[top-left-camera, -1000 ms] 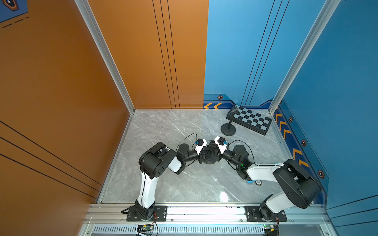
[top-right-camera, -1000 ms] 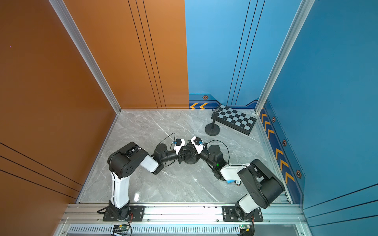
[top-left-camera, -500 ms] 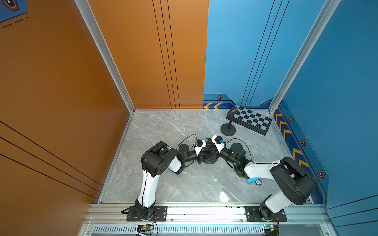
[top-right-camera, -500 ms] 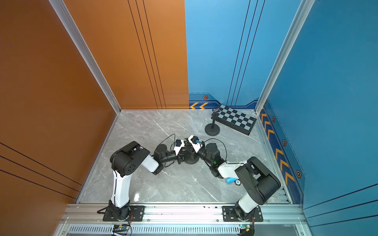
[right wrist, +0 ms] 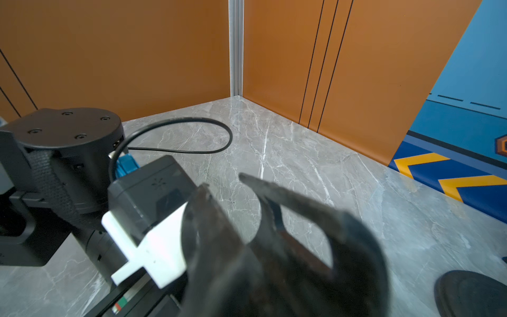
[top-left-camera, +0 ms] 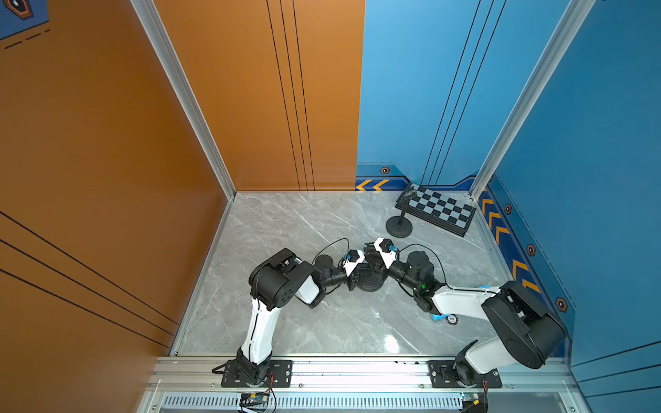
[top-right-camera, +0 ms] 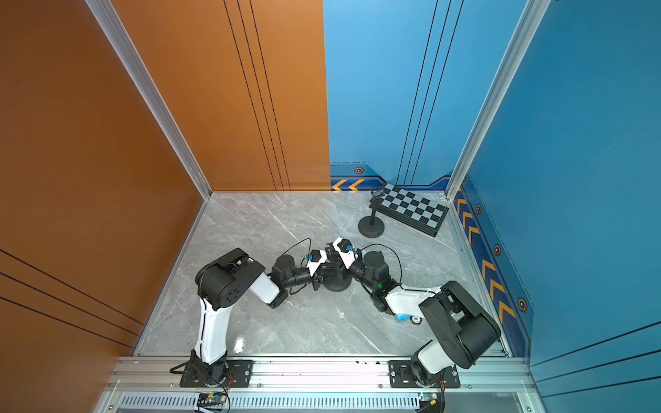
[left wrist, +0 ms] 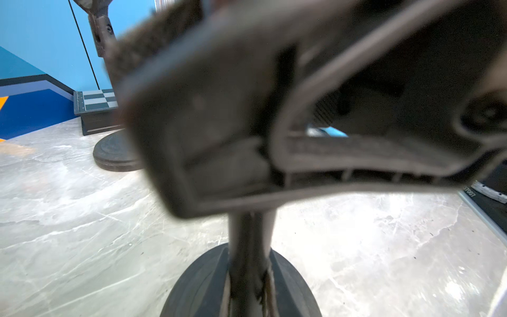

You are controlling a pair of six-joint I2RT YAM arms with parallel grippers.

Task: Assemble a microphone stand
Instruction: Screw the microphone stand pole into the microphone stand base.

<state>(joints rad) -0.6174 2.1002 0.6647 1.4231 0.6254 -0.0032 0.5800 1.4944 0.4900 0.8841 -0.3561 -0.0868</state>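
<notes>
A black round base (top-left-camera: pixel 370 284) stands mid-floor in both top views, with both wrists meeting over it. In the left wrist view a thin black pole (left wrist: pixel 251 236) rises from this base (left wrist: pixel 197 285). My left gripper (left wrist: pixel 248 277) is shut on the pole low down. Above it, a blurred black clip head (left wrist: pixel 208 123) sits at the pole's top. My right gripper (top-left-camera: pixel 370 252) is at that head. The right wrist view shows dark forked prongs (right wrist: pixel 274 197) in front of the jaws. It is too blurred to show how those jaws stand.
A second stand with base (top-left-camera: pixel 399 227), pole and clip stands at the back right beside a checkered board (top-left-camera: pixel 441 209). A small blue item (top-left-camera: pixel 436 317) and a round disc (top-left-camera: pixel 451 319) lie under my right forearm. Walls enclose three sides.
Both grippers stay together over the base. My right arm leaned slightly toward the left and came back. The left arm has barely moved.
</notes>
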